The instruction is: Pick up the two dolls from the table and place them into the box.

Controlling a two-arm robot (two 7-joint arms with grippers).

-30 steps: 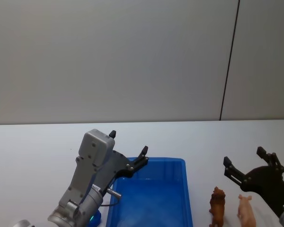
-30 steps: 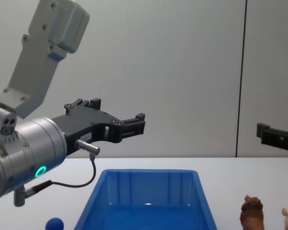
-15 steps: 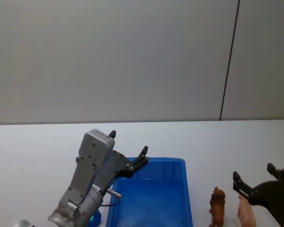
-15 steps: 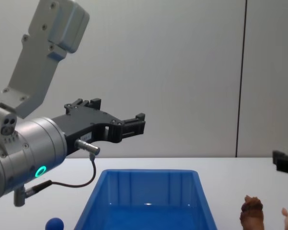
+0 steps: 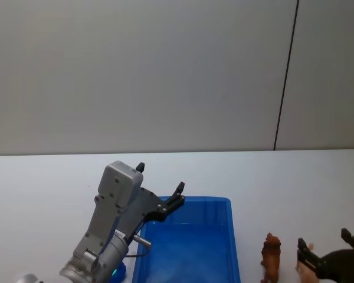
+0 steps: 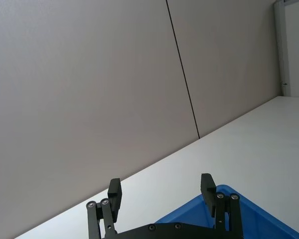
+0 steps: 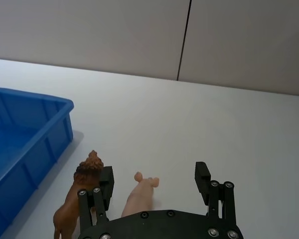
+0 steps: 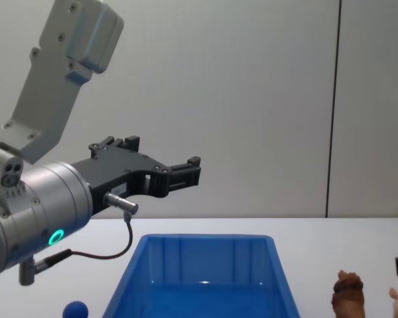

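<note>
My R gripper (image 7: pixel 154 174), wide open, holds nothing; fingers (image 7: pixel 105 181) straddle pink doll (image 7: pixel 139 196) on table (image 7: pixel 214 124) right of box (image 7: pixel 45 142); brown doll (image 7: pixel 82 194) stands between them. L gripper (image 6: pixel 161 185), also open, hovers over box's far left corner.

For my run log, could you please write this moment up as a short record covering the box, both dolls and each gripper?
box: blue bin on the table, no doll visible inside
lion doll: standing on the table, just right of the box
pig doll: on the table, right of the lion doll
right gripper: open, low, straddling the pig doll, one finger between the two dolls
left gripper: open, holding nothing, raised by the box's left side
blue ball: on the table, left of the box
</note>
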